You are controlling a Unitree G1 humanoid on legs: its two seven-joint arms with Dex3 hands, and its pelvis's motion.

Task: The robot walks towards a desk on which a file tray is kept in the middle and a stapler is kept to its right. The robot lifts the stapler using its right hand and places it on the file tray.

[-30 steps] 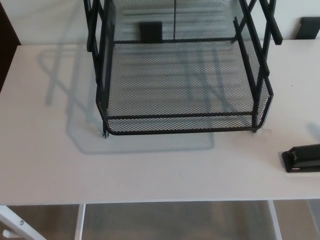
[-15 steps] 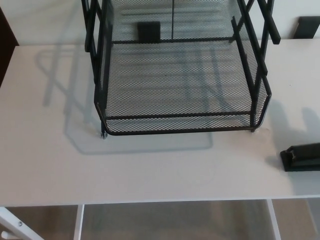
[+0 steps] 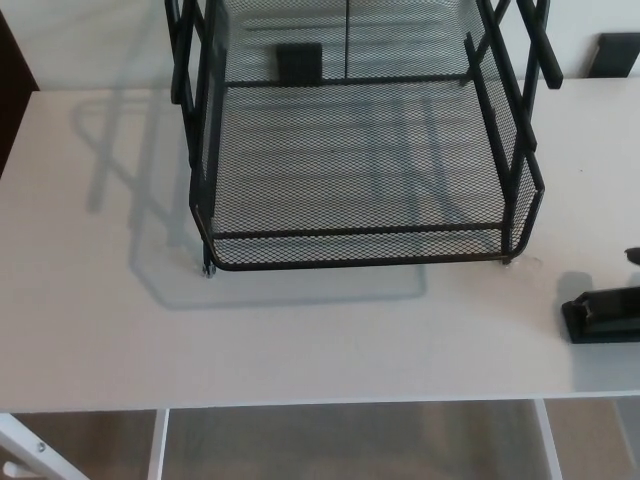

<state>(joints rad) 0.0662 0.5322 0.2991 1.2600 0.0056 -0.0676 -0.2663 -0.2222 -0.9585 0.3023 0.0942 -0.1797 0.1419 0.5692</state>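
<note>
Black stapler [image 3: 603, 315] near right hand [image 3: 633, 256]

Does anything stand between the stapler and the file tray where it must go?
Nothing visible: only bare desk lies between the stapler and the file tray. The tray's own mesh side wall would probably have to be cleared.

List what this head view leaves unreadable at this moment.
stapler: head view, the right picture edge cuts off its far end.
right hand: head view, only a dark sliver, probably it, shows at the right edge; open or shut unreadable.
file tray: head view, the top edge cuts off its upper tiers.
left hand: outside the picture.
</note>
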